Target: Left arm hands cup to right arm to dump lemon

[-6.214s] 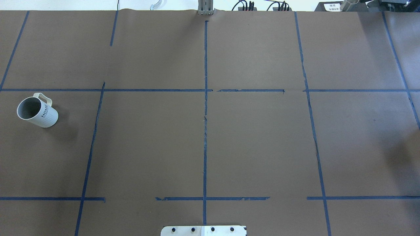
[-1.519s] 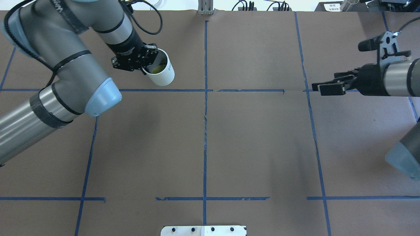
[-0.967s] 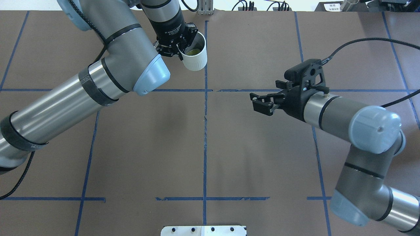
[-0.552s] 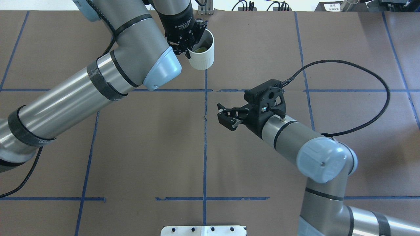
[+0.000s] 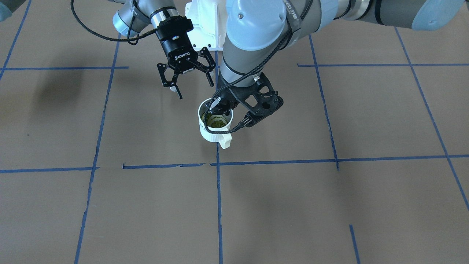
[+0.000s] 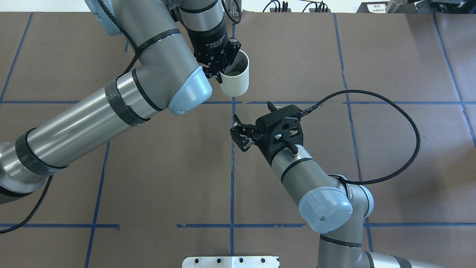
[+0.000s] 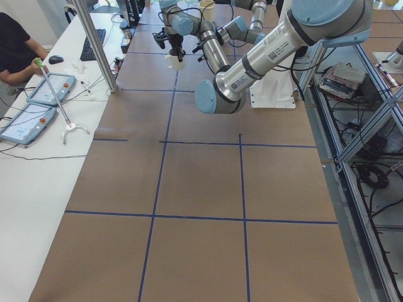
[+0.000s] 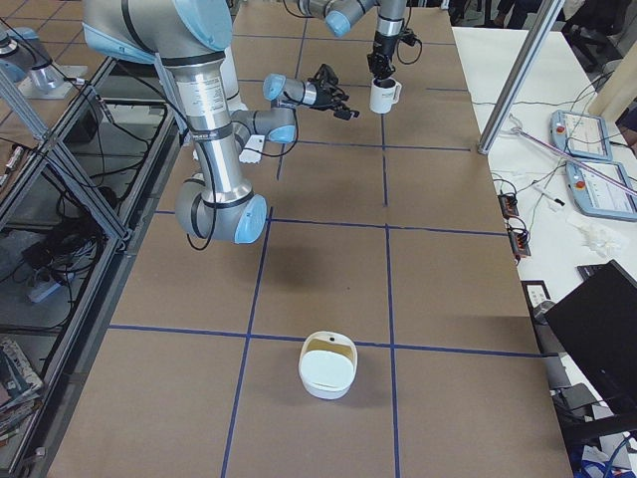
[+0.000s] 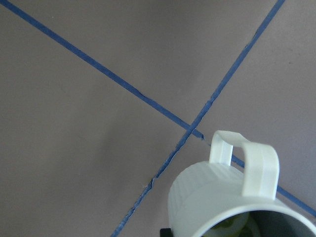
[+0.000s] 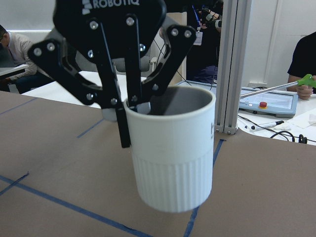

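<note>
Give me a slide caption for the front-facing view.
Left gripper holds the cup by its rim, lemon inside, with the open right gripper close by.

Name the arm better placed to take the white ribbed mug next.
Right. The right gripper is open, empty and near the white ribbed mug; the left gripper is shut on its rim.

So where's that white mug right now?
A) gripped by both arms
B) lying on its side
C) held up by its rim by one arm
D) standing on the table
C: the left gripper pinches the cup at its rim, off the table; the right gripper is open and apart from it.
</note>
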